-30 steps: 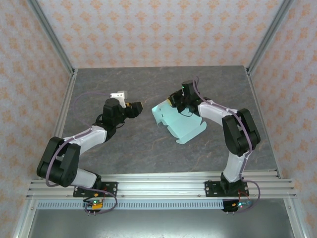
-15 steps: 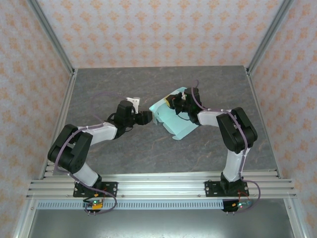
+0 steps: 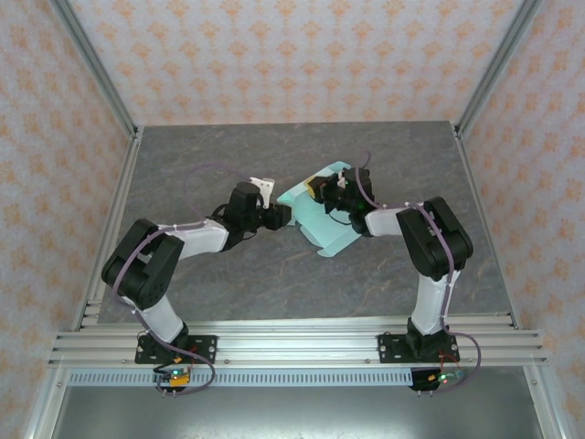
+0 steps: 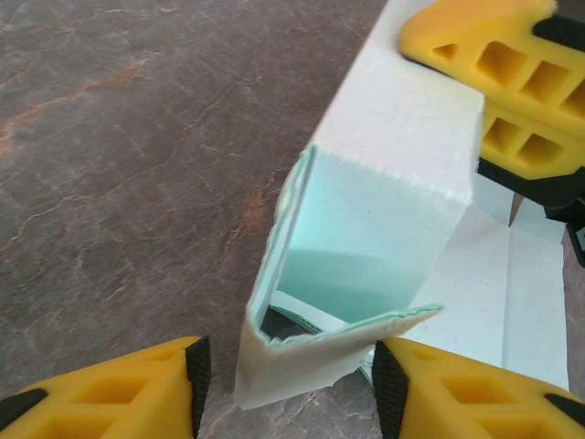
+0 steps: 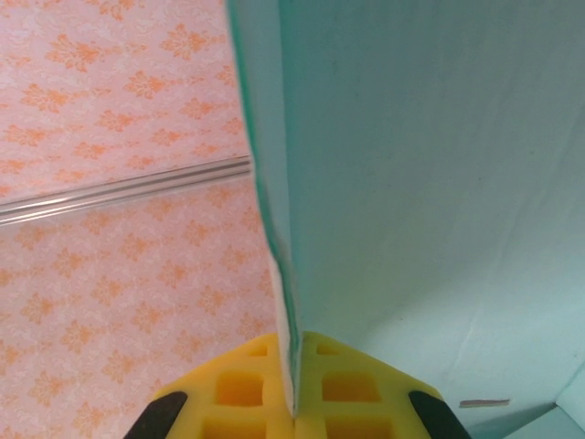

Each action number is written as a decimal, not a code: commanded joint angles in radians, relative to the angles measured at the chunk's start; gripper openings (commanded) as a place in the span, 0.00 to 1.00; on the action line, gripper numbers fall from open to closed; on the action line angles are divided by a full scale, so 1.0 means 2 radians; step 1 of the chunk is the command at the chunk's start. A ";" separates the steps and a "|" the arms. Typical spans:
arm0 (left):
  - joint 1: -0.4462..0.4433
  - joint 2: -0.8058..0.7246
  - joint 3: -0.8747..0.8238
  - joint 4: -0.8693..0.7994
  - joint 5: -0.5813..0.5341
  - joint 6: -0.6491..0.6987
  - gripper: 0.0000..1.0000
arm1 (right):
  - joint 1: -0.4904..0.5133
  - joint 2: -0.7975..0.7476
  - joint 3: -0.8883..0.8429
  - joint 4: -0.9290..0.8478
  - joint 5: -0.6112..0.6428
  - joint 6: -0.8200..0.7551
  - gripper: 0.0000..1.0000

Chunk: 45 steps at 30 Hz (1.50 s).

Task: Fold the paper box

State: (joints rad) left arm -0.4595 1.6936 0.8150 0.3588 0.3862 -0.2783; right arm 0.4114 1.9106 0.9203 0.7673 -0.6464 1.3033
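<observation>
**Top view.** The paper box (image 3: 327,222), partly folded, lies at the centre of the frame on the worktop (image 3: 228,274), between the two hands. Its long axis runs from upper left to lower right. The left hand (image 3: 281,216) meets its left end, so the box lies directly ahead of that hand. The right hand (image 3: 322,190) holds its upper edge. Both hands are at the box, but the left one is placed to act on the raised end.

**Left wrist view.** The left hand (image 4: 288,384) is spread, with one finger on each side of the box's (image 4: 384,201) near corner. Here a raised panel and a short flap form an open pocket. A narrow gap shows at the left pad, so judged from this view nothing is pressed yet. The right hand (image 4: 498,96) appears at upper right, pinching the far edge of the same panel. The top view shows neither the pocket nor this gap.

**Right wrist view.** The right hand (image 5: 294,393) is pressed together on a thin upright edge of the box (image 5: 439,183). This confirms the pinch. Whether the box's lower right end rests on the worktop cannot be told.
</observation>
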 commanded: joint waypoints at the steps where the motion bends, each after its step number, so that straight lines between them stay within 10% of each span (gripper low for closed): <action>1: -0.006 0.008 0.015 0.010 0.012 0.009 0.51 | -0.002 0.007 -0.006 0.036 0.007 0.009 0.00; 24: -0.020 0.041 0.032 0.044 0.043 0.026 0.44 | -0.002 0.016 -0.027 0.092 0.018 0.035 0.00; 45: -0.067 0.091 0.084 0.042 -0.106 0.034 0.40 | 0.002 -0.028 -0.097 0.110 0.087 0.044 0.00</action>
State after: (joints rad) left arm -0.5800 1.8656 0.9382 0.4152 0.2451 -0.2108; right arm 0.4099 1.8919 0.7631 1.0065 -0.5323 1.3731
